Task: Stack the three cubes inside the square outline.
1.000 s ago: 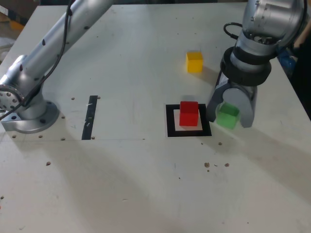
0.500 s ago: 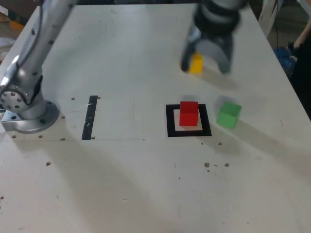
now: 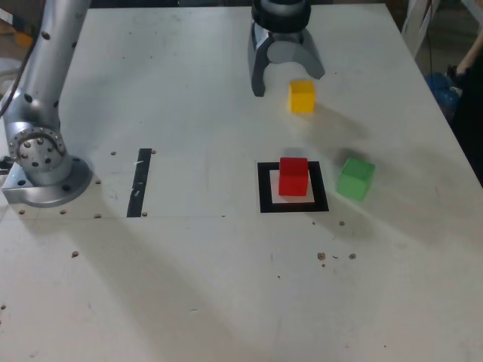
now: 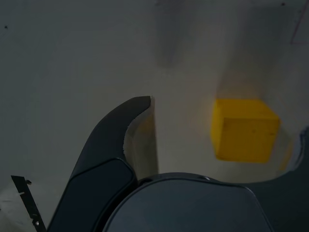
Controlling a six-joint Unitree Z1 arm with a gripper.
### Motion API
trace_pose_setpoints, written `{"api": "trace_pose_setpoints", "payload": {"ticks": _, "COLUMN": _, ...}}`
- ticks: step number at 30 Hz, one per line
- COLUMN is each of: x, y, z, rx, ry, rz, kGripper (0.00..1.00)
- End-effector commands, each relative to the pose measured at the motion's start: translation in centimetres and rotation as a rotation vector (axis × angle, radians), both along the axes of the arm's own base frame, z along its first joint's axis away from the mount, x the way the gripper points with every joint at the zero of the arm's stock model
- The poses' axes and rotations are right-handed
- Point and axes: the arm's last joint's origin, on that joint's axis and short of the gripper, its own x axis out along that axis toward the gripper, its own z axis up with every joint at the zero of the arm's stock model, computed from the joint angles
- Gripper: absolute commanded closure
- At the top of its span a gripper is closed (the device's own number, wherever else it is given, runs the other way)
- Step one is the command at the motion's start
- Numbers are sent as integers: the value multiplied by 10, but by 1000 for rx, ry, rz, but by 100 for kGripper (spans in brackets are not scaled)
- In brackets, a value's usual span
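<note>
The red cube (image 3: 293, 176) stands inside the black square outline (image 3: 265, 188). The green cube (image 3: 355, 179) rests on the table just off the outline toward the exterior view's right, tilted a little and touching nothing. Farther back lies the yellow cube (image 3: 302, 96). My gripper (image 3: 289, 81) hovers open just behind it and slightly toward the exterior view's left, holding nothing. In the wrist view the yellow cube (image 4: 244, 129) shows between the spread jaws, closer to the far one than to the dark curved finger (image 4: 113, 145).
The arm's base (image 3: 45, 170) sits at the exterior view's left, with a straight black tape strip (image 3: 140, 181) next to it. Small specks of debris (image 3: 322, 256) lie in front of the outline. Past the table's right edge is a blue object (image 3: 444, 84).
The gripper has left the green cube, which stays beside the outline. It rose and swung to the far side of the table, ending open by the yellow cube.
</note>
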Motion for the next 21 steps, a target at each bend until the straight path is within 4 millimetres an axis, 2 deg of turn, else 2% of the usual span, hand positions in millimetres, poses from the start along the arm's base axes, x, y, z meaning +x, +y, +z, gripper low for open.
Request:
{"api": "trace_pose_setpoints", "payload": {"ticks": 1, "x": 3, "y": 7, "z": -2, "rx": -1, "ry": 4, "rz": 5, "kGripper": 2}}
{"api": "trace_pose_setpoints", "payload": {"ticks": 12, "x": 21, "y": 9, "z": -17, "rx": -15, "ry": 33, "rz": -19, "kGripper": 10}}
{"api": "trace_pose_setpoints", "payload": {"ticks": 17, "x": 32, "y": 2, "z": -19, "rx": -19, "ry": 43, "rz": -44, "kGripper": 17}}
{"api": "trace_pose_setpoints", "payload": {"ticks": 21, "x": 34, "y": 1, "z": -20, "rx": -17, "ry": 45, "rz": -48, "kGripper": 27}}
